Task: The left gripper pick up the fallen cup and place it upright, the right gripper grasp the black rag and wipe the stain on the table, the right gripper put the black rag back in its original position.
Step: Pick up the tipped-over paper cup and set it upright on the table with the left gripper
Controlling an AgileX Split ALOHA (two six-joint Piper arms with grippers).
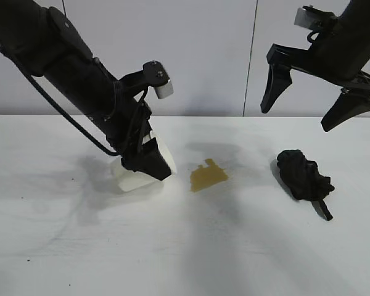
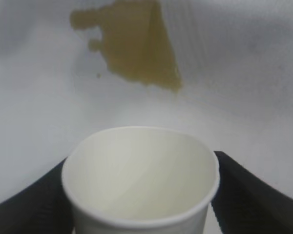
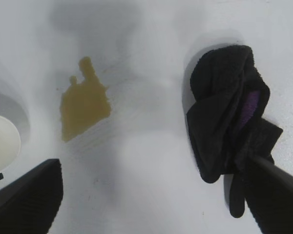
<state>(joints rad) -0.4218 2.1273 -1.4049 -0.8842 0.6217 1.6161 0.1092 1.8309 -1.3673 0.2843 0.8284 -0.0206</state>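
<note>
- The left gripper [image 1: 149, 161] clasps the plain white tapered paper cup [image 1: 139, 172], tilted, near the white table's [image 1: 185, 259] far edge.
- The right gripper [image 1: 308, 105] hangs spread wide above the lumpy black cloth rag [image 1: 303, 176].
- The yellowish-brown stain [image 1: 208, 176] lies between cup and rag.

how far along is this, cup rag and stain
Nothing is finished yet. In hand: the left gripper is clamped on the cup, which is tilted, not yet upright on the table. Left to do: the stain is unwiped, and the black rag lies untouched below the open right gripper.
</note>
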